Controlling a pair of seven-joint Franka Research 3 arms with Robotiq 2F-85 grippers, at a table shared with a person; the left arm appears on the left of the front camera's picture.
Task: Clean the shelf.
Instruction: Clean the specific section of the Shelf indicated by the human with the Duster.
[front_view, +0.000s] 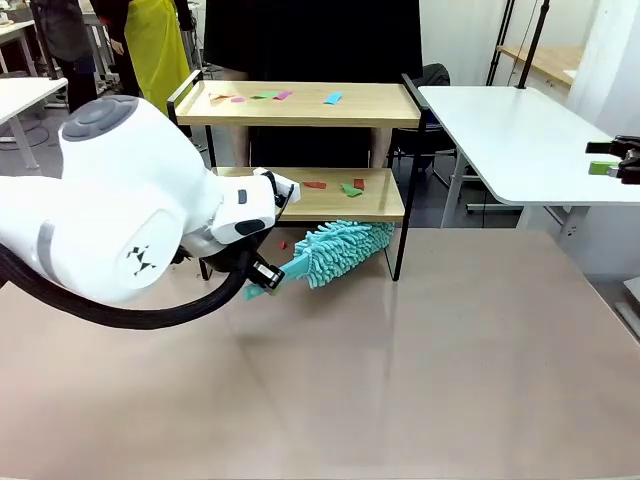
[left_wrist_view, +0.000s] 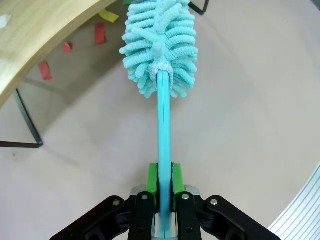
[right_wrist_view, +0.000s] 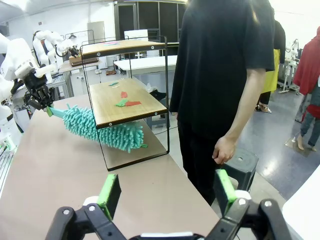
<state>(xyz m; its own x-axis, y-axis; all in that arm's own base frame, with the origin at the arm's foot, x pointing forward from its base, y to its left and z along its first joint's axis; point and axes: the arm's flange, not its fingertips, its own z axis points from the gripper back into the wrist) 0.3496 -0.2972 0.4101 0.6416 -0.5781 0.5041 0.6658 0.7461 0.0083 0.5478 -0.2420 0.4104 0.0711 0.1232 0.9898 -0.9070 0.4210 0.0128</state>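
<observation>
The shelf (front_view: 300, 104) stands at the table's far middle, with two wooden boards in a thin black frame. Coloured paper scraps (front_view: 272, 96) lie on the top board, and red and green scraps (front_view: 347, 187) lie on the lower board. My left gripper (front_view: 262, 276) is shut on the handle of a teal fluffy duster (front_view: 340, 250). The duster head reaches under the lower board, low over the table. In the left wrist view, the green pads (left_wrist_view: 152, 181) clamp the duster handle (left_wrist_view: 164, 125). My right gripper (right_wrist_view: 167, 192) is open with nothing in it, and it also shows at the far right (front_view: 603, 160).
A person in a black shirt (right_wrist_view: 220, 75) stands just behind the shelf (right_wrist_view: 127, 102). Red scraps (left_wrist_view: 100, 33) lie on the table under the shelf. A white table (front_view: 520, 130) stands at the back right. The brown table (front_view: 420, 370) in front is bare.
</observation>
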